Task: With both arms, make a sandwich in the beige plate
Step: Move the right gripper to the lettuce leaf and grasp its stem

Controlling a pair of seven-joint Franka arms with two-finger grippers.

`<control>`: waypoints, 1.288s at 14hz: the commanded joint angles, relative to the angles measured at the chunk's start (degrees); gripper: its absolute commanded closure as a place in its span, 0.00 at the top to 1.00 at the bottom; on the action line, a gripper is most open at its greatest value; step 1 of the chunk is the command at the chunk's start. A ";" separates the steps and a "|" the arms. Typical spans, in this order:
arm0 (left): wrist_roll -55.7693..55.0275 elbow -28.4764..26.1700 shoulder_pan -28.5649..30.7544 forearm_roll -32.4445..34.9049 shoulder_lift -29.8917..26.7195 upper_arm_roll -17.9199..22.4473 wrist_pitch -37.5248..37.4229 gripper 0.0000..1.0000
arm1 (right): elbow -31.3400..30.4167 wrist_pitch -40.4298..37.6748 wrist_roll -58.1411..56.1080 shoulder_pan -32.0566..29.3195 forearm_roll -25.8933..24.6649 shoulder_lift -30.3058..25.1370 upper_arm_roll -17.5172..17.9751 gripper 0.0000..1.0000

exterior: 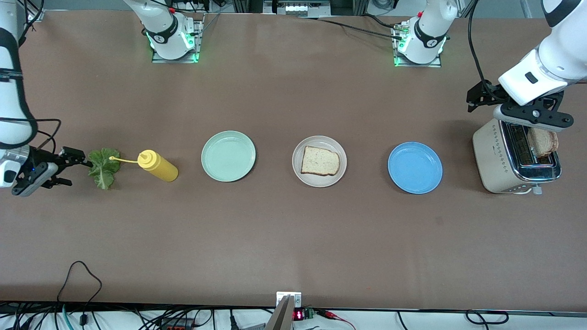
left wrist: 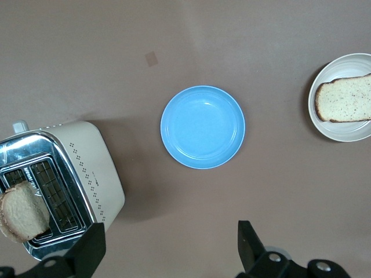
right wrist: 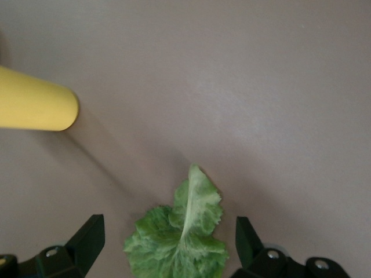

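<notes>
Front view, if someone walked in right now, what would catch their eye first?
Probably the row of three plates across the table's middle: the mint-green plate, the beige plate with one bread slice on it, and the blue plate. Next, the open left gripper over the toaster, where a second slice sticks up, and the open right gripper by the lettuce leaf beside an upright yellow bottle.

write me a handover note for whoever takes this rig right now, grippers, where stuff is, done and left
Left gripper: open, over the beige toaster, where a brown bread slice sticks out of a slot.
Right gripper: open, at the ruffled green lettuce leaf beside the yellow squeeze bottle; nothing held.
Done: one bread slice lies on the round beige plate.
Left: lettuce, then toaster slice on top.
</notes>
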 commanded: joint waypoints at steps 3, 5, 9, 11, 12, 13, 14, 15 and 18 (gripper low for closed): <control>-0.23 1.17 -0.56 -0.02 0.08 0.37 -0.81 1.00 | -2.12 5.87 18.87 4.40 -9.36 -0.61 -0.15 1.00; -0.15 1.17 -0.56 -0.02 0.08 0.29 -0.81 1.00 | -5.10 10.60 21.10 4.49 -10.86 -0.08 -0.15 1.00; -0.23 1.26 -0.56 -0.02 0.08 0.29 -0.90 1.00 | -6.43 18.26 21.19 4.14 -10.86 3.95 -0.06 1.00; -0.23 1.26 -0.56 -0.02 0.08 0.37 -0.81 1.00 | -6.44 19.24 21.02 3.96 -10.86 5.80 -0.06 1.00; -0.23 1.26 -0.56 -0.02 0.08 0.29 -0.81 1.00 | -6.44 20.03 20.75 3.96 -10.86 6.68 -0.06 1.00; -0.23 1.26 -0.56 -0.02 0.17 0.29 -0.90 1.00 | -6.44 20.64 20.66 3.88 -10.86 7.04 -0.06 1.00; -0.23 1.26 -0.56 -0.02 0.17 0.37 -0.81 1.00 | -6.44 20.74 20.40 3.88 -10.86 7.04 -0.06 0.93; -0.23 1.26 -0.56 -0.02 0.17 0.29 -0.90 1.00 | -6.44 20.65 20.23 3.96 -10.86 7.04 -0.06 0.74; -0.15 1.26 -0.56 -0.02 0.17 0.37 -0.90 1.00 | -6.44 20.65 20.05 4.14 -10.86 7.04 -0.06 0.08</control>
